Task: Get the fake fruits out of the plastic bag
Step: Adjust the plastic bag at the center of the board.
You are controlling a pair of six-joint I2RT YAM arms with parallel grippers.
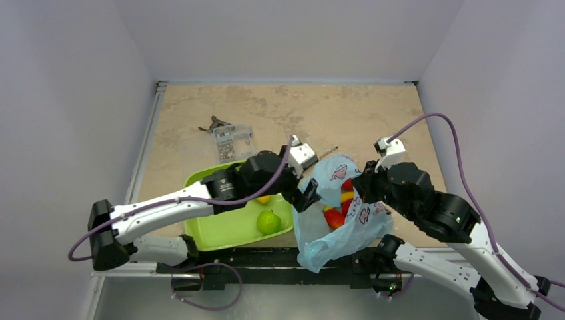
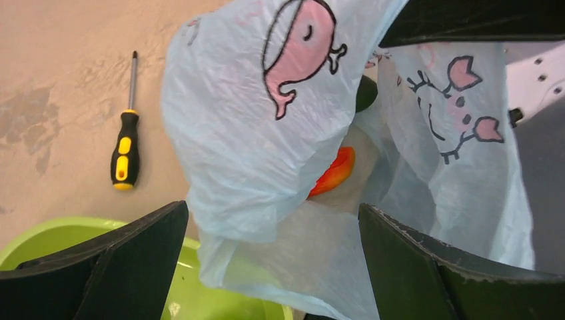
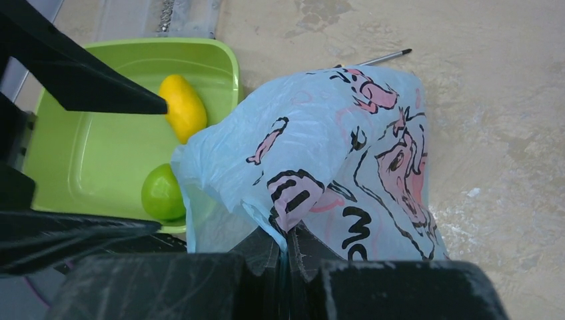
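Right between the left gripper's (image 2: 273,213) wide-spread fingers hangs the plastic bag (image 2: 233,133), its opening turned toward them, and nothing is pinched! Just inside, beyond the fingertips, a red-orange mango (image 2: 333,172) peeks out. Off that gripper's left side a black-and-yellow screwdriver (image 2: 124,150) lies on the table (image 2: 53,80), and under its left finger sits the lime-green tray (image 2: 40,243). Over at the right gripper (image 3: 286,243), the fingers are clamped tight on a fold of the bag. Ahead and to its left, in the tray, a green apple (image 3: 162,193) sits just beside the bag, with a yellow oval fruit (image 3: 183,107) beyond it. From above, red fruits (image 1: 335,217) show in the bag's mouth.
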